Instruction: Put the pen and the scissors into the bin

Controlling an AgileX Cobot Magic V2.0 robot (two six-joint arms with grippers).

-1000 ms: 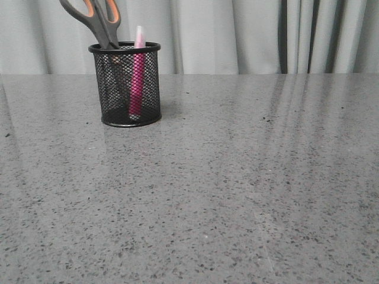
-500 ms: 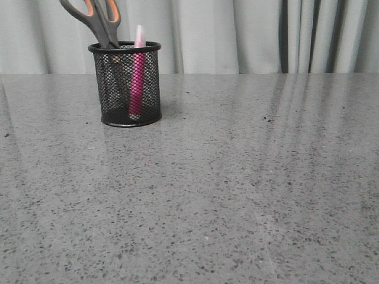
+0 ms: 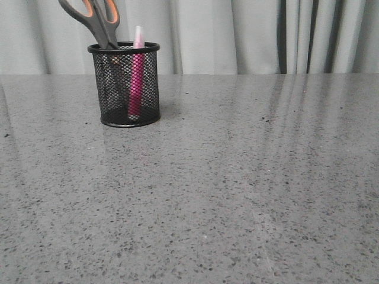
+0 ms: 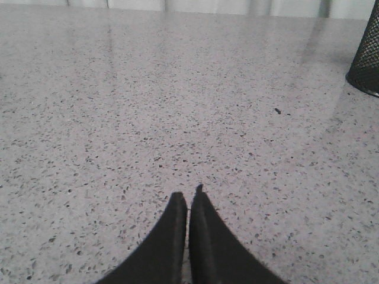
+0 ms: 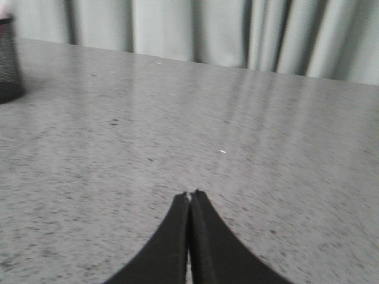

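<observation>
The black mesh bin (image 3: pixel 124 83) stands at the far left of the grey table. The pink pen (image 3: pixel 137 71) stands upright inside it, its pale cap above the rim. The scissors (image 3: pixel 95 21) stand in it too, grey and orange handles sticking up and leaning left. Neither gripper shows in the front view. My left gripper (image 4: pixel 188 198) is shut and empty above bare table; the bin's edge (image 4: pixel 366 56) shows far off in the left wrist view. My right gripper (image 5: pixel 190 194) is shut and empty above the table; the bin (image 5: pixel 8 59) shows far off in the right wrist view.
The grey speckled table (image 3: pixel 237 177) spreads across the front view. Pale grey curtains (image 3: pixel 249 32) hang behind its far edge.
The bin, pen and scissors shifted only a pixel or two between frames. Nothing else differs.
</observation>
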